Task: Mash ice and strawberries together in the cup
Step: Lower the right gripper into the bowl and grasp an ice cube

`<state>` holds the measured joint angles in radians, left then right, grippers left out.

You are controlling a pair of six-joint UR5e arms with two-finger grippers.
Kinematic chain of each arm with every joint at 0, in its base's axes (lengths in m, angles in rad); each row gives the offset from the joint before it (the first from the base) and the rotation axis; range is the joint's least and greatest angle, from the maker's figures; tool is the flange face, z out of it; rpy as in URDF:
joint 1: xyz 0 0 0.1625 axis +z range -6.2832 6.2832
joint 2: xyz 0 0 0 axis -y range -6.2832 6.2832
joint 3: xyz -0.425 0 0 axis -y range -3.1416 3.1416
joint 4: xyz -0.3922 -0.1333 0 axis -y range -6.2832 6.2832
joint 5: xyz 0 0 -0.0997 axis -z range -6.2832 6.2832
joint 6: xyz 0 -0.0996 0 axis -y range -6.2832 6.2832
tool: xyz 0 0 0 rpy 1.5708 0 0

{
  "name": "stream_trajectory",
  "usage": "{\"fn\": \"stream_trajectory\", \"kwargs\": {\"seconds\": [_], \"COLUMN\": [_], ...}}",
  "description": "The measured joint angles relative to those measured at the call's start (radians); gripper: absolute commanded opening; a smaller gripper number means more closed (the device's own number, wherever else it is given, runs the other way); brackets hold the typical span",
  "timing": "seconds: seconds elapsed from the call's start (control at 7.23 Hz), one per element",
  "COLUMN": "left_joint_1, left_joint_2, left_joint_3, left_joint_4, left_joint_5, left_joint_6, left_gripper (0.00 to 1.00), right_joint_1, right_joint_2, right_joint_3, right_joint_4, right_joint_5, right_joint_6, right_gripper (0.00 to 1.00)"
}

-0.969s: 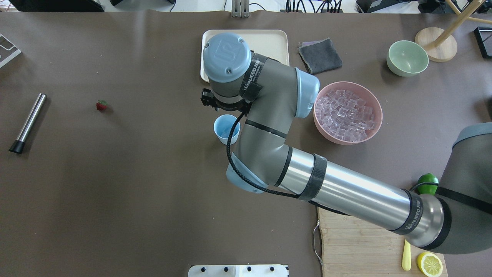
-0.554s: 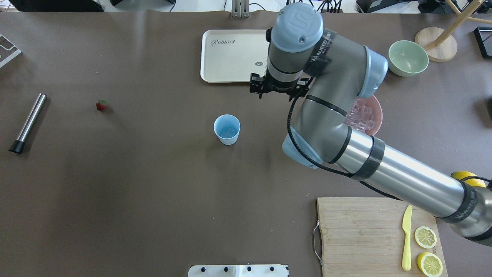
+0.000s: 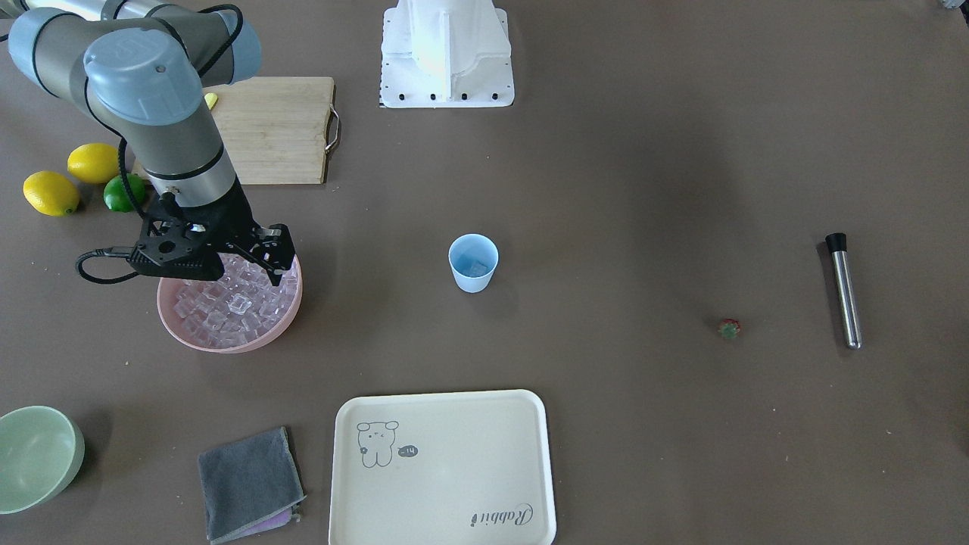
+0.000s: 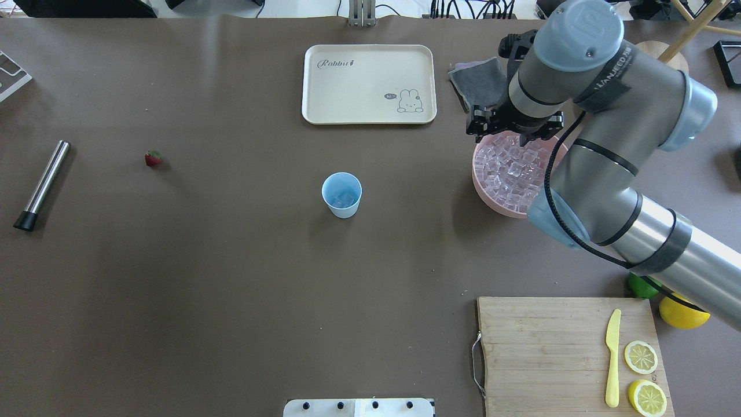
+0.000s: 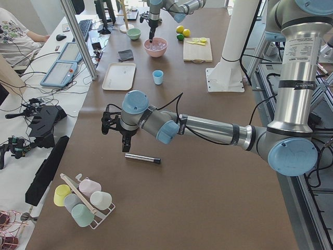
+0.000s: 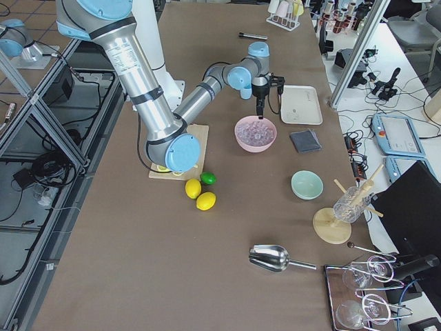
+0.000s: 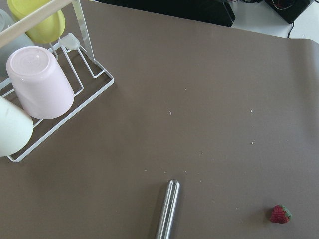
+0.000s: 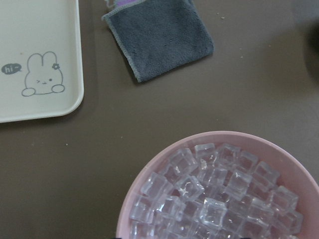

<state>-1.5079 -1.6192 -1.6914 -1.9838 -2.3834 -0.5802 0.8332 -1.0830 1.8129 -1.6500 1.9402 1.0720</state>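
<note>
The light-blue cup (image 4: 341, 194) stands upright mid-table with ice (image 4: 345, 200) in its bottom; it also shows in the front view (image 3: 473, 263). Many ice cubes (image 8: 214, 199) fill the pink bowl (image 4: 483, 191). My right gripper (image 3: 253, 265) hangs just above that bowl, points down, looks open and holds nothing. The strawberry (image 4: 153, 158) lies alone on the table far to the left, and shows in the left wrist view (image 7: 280, 214). My left gripper (image 5: 125, 147) hovers over the table near a metal rod (image 4: 43, 182). I cannot tell whether it is open.
A cream tray (image 4: 347, 87) and a grey cloth (image 4: 474, 78) lie at the far side. A green bowl (image 3: 34, 454) stands beyond the pink bowl. A cutting board (image 4: 538, 353) carries a knife and lemon slices. A cup rack (image 7: 50, 89) stands at the left end.
My right arm has swung to the right, from above the cup to above the pink bowl. The cup, strawberry and rod have not moved.
</note>
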Motion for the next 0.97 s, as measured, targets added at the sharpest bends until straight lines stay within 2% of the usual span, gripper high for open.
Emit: {"fn": "stream_trajectory", "kwargs": {"seconds": [0.42, 0.97], "left_joint_1": [0.000, 0.000], "left_joint_2": [-0.001, 0.000], "left_joint_3": [0.000, 0.004], "left_joint_4": [-0.003, -0.003], "left_joint_5": [0.001, 0.000], "left_joint_6": [0.001, 0.001], "left_gripper": [0.97, 0.97], "right_joint_1": [0.015, -0.035], "right_joint_2": [-0.068, -0.057], "right_joint_3": [0.008, -0.056], "right_joint_4": [0.012, 0.017], "right_joint_5": [-0.002, -0.023], "right_joint_6": [0.000, -0.009], "right_gripper": [0.79, 0.75]}}
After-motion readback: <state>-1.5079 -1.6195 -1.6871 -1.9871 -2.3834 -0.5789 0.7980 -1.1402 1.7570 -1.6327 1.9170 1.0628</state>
